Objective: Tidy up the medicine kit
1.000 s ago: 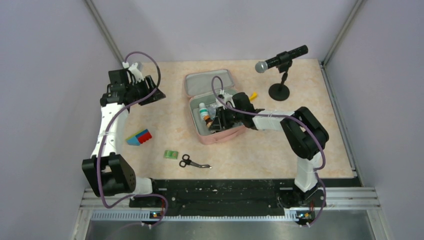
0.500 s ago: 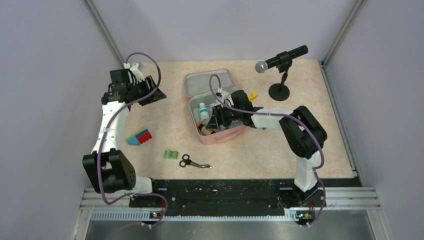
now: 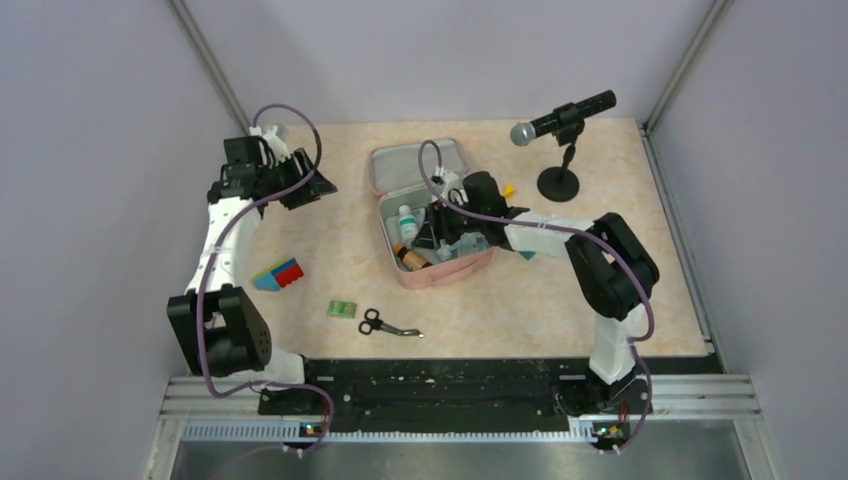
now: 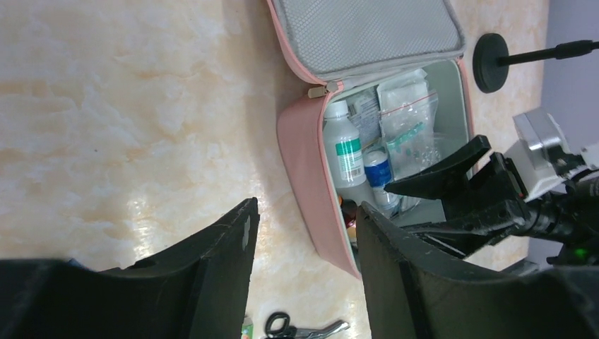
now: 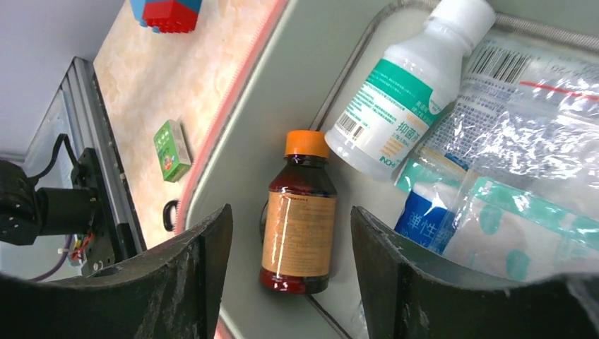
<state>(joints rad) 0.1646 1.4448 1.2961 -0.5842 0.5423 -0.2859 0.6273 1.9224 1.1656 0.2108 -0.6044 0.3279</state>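
**Open medicine kit (image 3: 448, 270) with the right tool (image 3: 437, 232) inside it**

Top view. The medicine kit is shown lying open at the middle of the bench (image 3: 520, 310), its lid (image 3: 412, 168) folded back toward the far side. It is judged light and soft. The fabric walls would likely buckle if pinched and loose contents would shift, so the zipped rim or the lid's edge is suggested as the firmest hold. It is seen as a pink case with rounded corners and pale grey-green lining. The left tool (image 3: 305, 186) is held over the bench's far left, well apart from the kit. Scissors (image 3: 385, 324), a green box (image 3: 343, 309) and toy bricks (image 3: 279, 274) are seen outside the kit, nearer the front.

Left wrist view. The left tool's jaws are shown apart, with nothing between them. A white bottle (image 4: 344, 152) and a plastic pouch (image 4: 404, 116) are visible inside the kit.

Right wrist view. The right tool's jaws are likewise apart and empty, above a brown bottle (image 5: 299, 222) lying flat on the lining.
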